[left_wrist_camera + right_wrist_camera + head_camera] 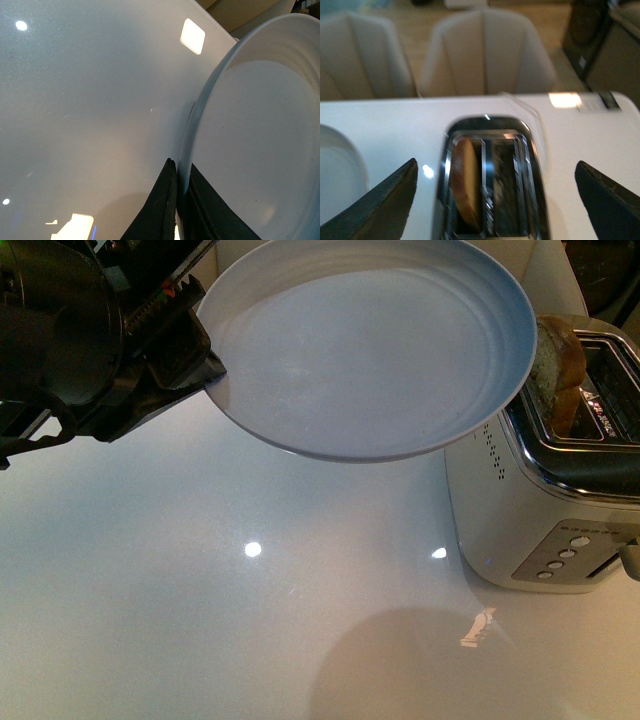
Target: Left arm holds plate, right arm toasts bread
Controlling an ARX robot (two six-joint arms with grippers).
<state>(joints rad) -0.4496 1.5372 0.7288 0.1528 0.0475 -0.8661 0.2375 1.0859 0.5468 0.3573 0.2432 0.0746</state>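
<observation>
While it hangs up off the table, plate: round, pale blue-grey, tilted a bit, held only by its rim.
Left gripper: black and bulky, jaws closed down tight on the plate's rim. In the left wrist view you can see one finger on each face of the edge.
Plate vs left gripper: it sticks straight out from the fingertips toward the toaster. In the front view its far edge ends just beside the bread. Can't tell if they actually touch.
Right gripper: spread wide, nothing between the fingers, not touching anything I can see.
Toaster vs right gripper: right underneath it, with the slots showing in the gap between the two dark fingers.
Bread vs right gripper: below the open fingers, standing in the toaster slot on the plate's side, closer to one finger than the other. It's a thick light-brown slice with darker crust, leaning a little, and its rounded top pokes up out of the slot.
Right wrist view: kinda blurry, with pale chairs past the table's far edge.
</observation>
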